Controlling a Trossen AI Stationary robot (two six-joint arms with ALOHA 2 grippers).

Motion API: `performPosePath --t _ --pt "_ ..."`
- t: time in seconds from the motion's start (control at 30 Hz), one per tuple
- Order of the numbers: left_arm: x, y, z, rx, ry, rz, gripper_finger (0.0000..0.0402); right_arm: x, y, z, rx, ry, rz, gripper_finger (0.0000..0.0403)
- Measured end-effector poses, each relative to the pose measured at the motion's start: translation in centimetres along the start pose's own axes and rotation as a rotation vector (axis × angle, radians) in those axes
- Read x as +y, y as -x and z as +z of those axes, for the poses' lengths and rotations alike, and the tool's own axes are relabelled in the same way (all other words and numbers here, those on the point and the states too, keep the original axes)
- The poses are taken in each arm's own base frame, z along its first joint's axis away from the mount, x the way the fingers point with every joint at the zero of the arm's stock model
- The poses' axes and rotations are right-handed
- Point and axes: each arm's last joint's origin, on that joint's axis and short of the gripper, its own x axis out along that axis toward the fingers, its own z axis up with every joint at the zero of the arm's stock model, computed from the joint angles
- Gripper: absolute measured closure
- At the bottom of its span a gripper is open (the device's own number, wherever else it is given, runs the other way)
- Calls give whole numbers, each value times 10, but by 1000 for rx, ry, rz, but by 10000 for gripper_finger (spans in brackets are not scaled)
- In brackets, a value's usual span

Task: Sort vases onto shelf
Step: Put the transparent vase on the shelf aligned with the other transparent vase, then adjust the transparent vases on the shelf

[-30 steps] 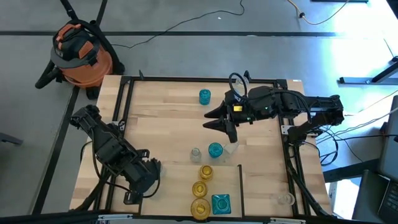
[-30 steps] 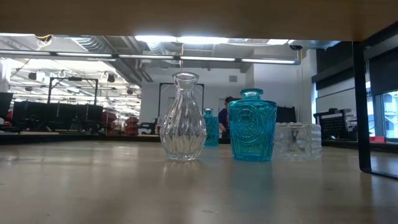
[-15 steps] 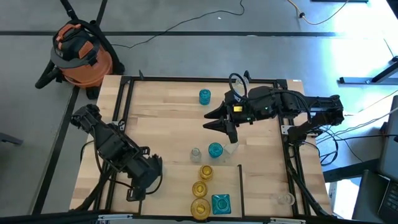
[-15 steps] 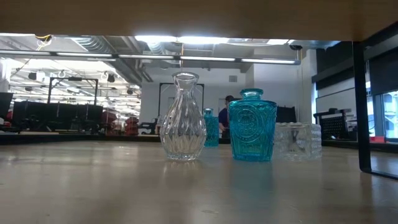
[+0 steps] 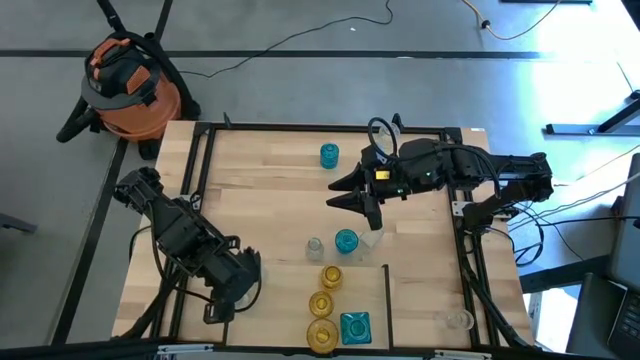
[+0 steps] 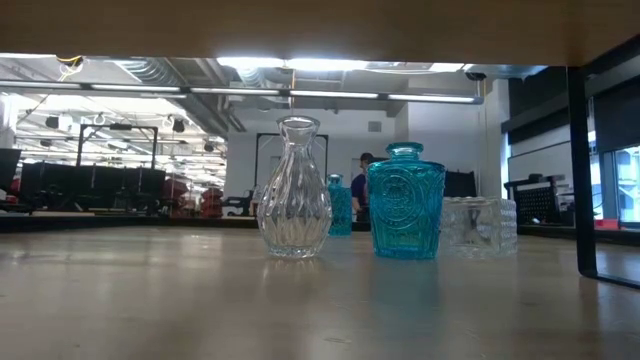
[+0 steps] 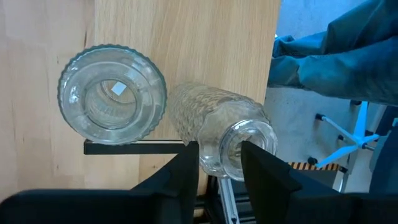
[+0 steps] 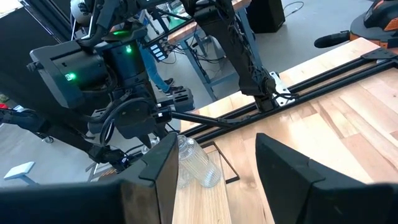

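I'm seeing my left claw [image 7: 219,171], lower left from above, fingers parted around a standing clear vase [image 7: 217,130]; right claw [image 8: 211,180] hanging open.

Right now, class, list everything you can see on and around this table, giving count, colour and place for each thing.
Amber vases: three, amber, column at the high view's bottom centre.
Teal vases: three, teal; one far, one mid-table, one square beside the amber column.
Clear vases: five, clear; two mid-table, one bottom right, two by the left hand.
Shelf: one, pale wood, black-framed.
Vacuum: one, orange-black, on the floor.
Left hand: dark, at a standing vase's neck.
Right hand: dark, open, over mid-table.
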Motion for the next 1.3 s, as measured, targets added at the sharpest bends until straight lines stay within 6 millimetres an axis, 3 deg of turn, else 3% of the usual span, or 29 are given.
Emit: performPosePath --t 0.2,0.4,0.53,0.6,0.83,1.0,1.3 --pt "1 6 -2 -10 22 -25 289 0 -1 -1 9 0 5 224" --pt "1 48 -6 -174 29 -107 289 0 -1 -1 18 0 20 224" --pt "2 77 -5 -396 -2 -74 289 0 -1 -2 20 0 18 224" --pt "5 82 -3 -449 -9 -44 289 0 -1 -2 21 0 18 224" --pt "24 81 13 -462 -14 84 289 17 -4 -13 53 22 71 224" --pt "46 82 33 -437 24 68 289 32 -17 -30 109 42 103 224" --pt "91 35 65 -137 -8 -27 289 54 -22 -50 134 50 98 224"
